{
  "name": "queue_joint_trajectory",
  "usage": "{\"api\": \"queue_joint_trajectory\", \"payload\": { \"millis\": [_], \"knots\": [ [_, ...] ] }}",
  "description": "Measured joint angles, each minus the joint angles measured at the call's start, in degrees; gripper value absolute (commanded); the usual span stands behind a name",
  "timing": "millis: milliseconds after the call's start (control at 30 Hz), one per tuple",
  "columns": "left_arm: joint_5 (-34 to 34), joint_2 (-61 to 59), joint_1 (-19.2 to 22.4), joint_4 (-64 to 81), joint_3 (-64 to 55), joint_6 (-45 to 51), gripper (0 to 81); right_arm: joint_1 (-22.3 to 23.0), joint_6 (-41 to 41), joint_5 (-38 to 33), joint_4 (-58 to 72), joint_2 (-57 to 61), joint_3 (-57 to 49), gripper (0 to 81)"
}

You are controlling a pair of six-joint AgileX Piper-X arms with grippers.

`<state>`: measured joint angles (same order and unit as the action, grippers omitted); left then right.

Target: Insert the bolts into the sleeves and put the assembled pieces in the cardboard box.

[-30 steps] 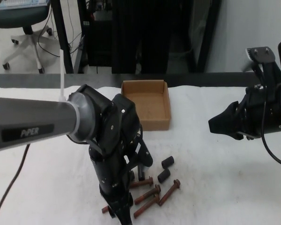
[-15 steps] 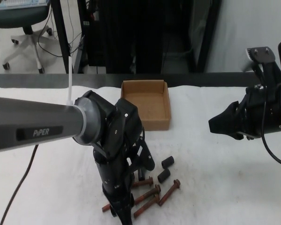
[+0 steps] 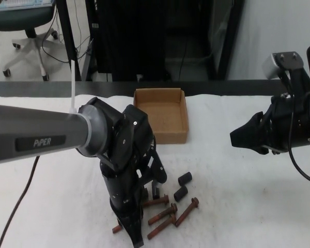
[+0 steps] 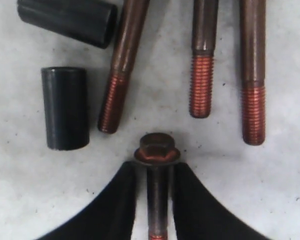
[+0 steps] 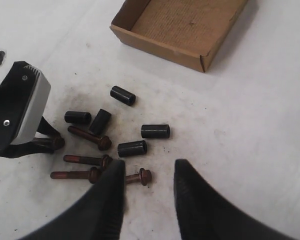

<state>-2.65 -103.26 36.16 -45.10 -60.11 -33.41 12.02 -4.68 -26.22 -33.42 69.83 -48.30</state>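
Left wrist view: one bolt (image 4: pixel 157 150) lies on the white cloth (image 4: pixel 285 190) with its shank between the fingers of the left gripper (image 4: pixel 156 172). The fingers are not yet closed on the shank, and the flanged head sits just past the fingertips. Three loose bolts (image 4: pixel 202 65) lie beyond the head with their threaded ends towards it. Two black sleeves (image 4: pixel 65 108) lie beside them, all apart from the bolt between the fingers.

In the high view this cluster sits low in the middle of the frame, partly behind the left arm, which comes in from the left edge and points down at it. The cardboard box (image 3: pixel 170 137) stands above the cluster, in the upper middle of the frame, well apart from the parts, and holds no bolt or sleeve.

The right gripper (image 5: pixel 149 167) hangs above the cloth near the cluster with its fingers spread and nothing between them. In the high view the right arm is at the right edge of the frame.
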Motion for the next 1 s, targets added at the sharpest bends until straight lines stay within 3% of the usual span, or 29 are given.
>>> {"api": "queue_joint_trajectory", "payload": {
  "millis": [133, 600, 733, 1000],
  "knots": [
    [-2.19, 0.0, -0.32, 0.0, 0.0, 0.0, 0.3, 0.0, 0.0, 0.0, -0.01, 0.0, 0.0, 32.1],
    [-10.37, 0.36, -0.78, 0.8, -0.08, 8.45, 0.2, 0.0, -0.66, 0.01, -0.01, 0.0, 0.0, 32.1],
    [-9.61, 5.47, -1.38, 3.07, -0.08, 12.15, 0.2, 0.25, -3.08, -1.6, 0.88, 0.0, 0.0, 32.1],
    [-3.54, 20.36, -7.69, 10.62, -0.28, 15.3, 0.2, 3.81, -5.48, -2.42, 9.03, 1.07, -0.13, 32.1]
  ]
}}
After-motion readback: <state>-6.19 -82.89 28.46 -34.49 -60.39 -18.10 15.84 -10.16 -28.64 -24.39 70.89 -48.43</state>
